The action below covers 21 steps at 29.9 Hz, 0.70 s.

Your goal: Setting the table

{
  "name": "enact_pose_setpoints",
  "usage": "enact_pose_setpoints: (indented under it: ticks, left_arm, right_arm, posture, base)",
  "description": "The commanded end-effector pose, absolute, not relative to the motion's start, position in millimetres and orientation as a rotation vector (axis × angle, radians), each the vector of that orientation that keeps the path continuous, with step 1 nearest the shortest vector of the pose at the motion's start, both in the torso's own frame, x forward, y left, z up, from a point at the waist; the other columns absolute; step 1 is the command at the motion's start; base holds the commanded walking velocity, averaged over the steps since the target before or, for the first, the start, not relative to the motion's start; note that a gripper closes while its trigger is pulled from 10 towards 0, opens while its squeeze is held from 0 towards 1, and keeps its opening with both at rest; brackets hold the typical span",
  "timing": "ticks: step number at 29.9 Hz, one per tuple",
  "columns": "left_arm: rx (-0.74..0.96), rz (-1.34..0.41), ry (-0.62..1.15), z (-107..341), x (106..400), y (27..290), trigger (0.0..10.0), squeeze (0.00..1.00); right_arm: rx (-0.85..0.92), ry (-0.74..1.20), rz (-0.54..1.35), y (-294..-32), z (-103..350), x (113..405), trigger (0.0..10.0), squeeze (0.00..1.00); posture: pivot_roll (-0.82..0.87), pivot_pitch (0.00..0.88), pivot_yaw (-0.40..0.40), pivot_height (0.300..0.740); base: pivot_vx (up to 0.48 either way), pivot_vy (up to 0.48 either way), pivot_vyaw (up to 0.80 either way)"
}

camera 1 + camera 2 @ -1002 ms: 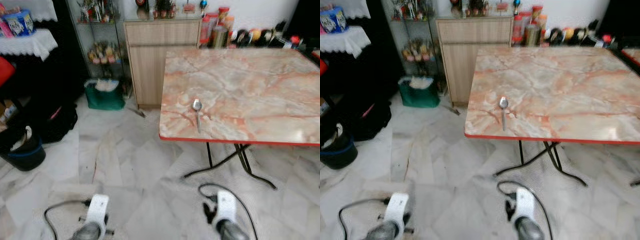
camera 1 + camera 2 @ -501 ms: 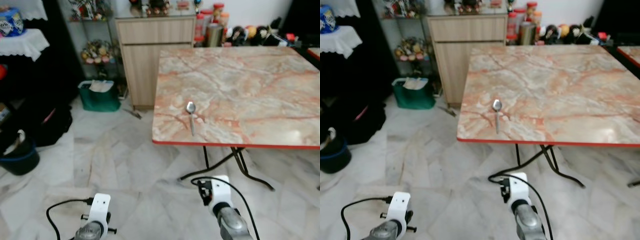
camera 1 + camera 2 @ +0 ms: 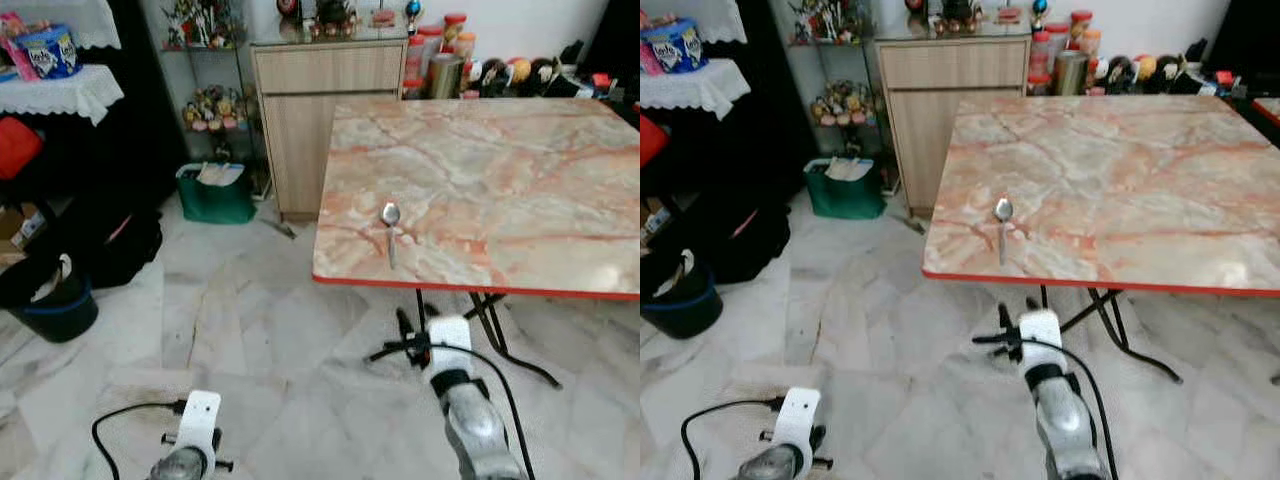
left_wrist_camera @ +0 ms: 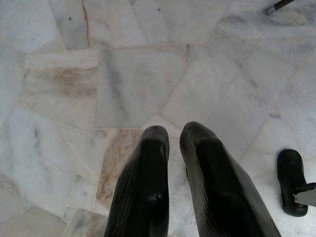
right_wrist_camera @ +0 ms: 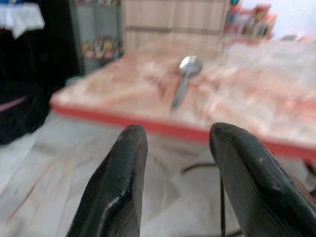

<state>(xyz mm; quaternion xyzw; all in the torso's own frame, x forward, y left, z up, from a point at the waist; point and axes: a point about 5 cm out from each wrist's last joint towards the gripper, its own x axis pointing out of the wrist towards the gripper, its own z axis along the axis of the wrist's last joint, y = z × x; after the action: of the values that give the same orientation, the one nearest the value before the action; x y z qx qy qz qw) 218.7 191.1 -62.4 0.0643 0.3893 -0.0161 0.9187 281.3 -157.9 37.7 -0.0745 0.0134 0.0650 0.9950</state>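
Note:
A metal spoon (image 3: 390,225) lies alone on the pink marble table (image 3: 520,180) with a red rim, close to its front left edge, bowl pointing away from me. My right gripper (image 3: 413,315) is raised in front of and just below that edge, almost under the spoon. In the right wrist view its fingers (image 5: 118,182) stand wide apart and open, nothing between them, with the spoon (image 5: 185,79) straight ahead. My left arm (image 3: 192,445) hangs low over the floor. The left gripper (image 4: 174,131) is slightly open and points down at the tiles.
A wooden cabinet (image 3: 320,120) stands against the table's far left corner, a green bin (image 3: 215,190) beside it. Jars and bottles (image 3: 480,72) line the wall behind the table. A black bucket (image 3: 50,300) and a dark bag (image 3: 115,240) sit on the left. Black folding legs (image 3: 490,325) stand under the table.
My right arm has lifted forward, from low near the floor up to just below the table's front edge. The view has shifted slightly. The spoon and my left arm have stayed put.

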Motion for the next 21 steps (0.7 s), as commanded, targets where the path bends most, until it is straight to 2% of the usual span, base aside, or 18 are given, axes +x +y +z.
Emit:
enact_pose_setpoints:
  ticks: [1, 7, 21]
  left_arm:
    - [0.135, -0.023, 0.794, -61.7, 219.1, 192.7, 10.0, 0.00]
    - [0.132, -0.025, 0.788, -61.3, 220.1, 191.2, 10.0, 0.00]
    - [0.118, -0.021, 0.788, -61.6, 220.0, 189.5, 10.0, 0.00]
  right_arm:
    - [-0.140, -0.003, 0.119, -154.7, 46.3, 286.5, 10.0, 0.00]
    - [-0.077, -0.085, 0.044, -150.9, 79.4, 312.9, 10.0, 0.00]
    - [-0.038, -0.091, 0.069, -136.4, 91.0, 319.9, 10.0, 0.00]
  posture:
    - [-0.04, 0.000, 0.040, 0.740]
    - [-0.04, 0.000, 0.037, 0.740]
    - [-0.04, 0.000, 0.030, 0.740]
  base:
    - [0.000, 0.000, 0.00]
    - [0.093, 0.000, 0.00]
    - [0.357, 0.000, 0.00]
